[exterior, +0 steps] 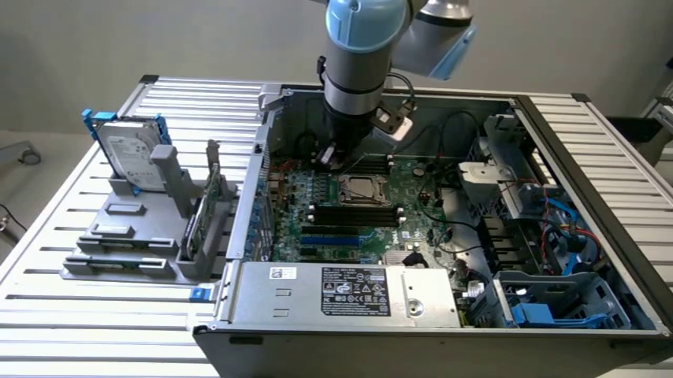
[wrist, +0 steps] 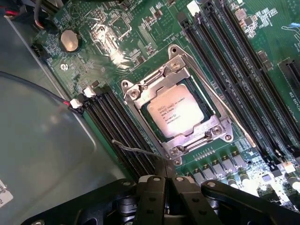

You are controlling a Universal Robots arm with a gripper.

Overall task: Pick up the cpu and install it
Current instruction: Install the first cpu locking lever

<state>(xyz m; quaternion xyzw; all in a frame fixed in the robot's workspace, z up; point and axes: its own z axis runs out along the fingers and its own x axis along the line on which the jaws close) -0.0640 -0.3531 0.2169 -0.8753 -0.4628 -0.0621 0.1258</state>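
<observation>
A cpu (wrist: 177, 112) with a dull, pale metal top sits in a shiny metal socket frame (wrist: 136, 91) on a glossy green board (wrist: 154, 28); matt black plastic gripper (wrist: 167, 180) fingers.

The cpu (wrist: 176, 111) is a small flat square chip with a dull silver top bearing faint printed text. It lies flat, seated in the socket (wrist: 136, 93) on the green board (wrist: 220, 154), under the metal retention frame (wrist: 206, 133).
</observation>
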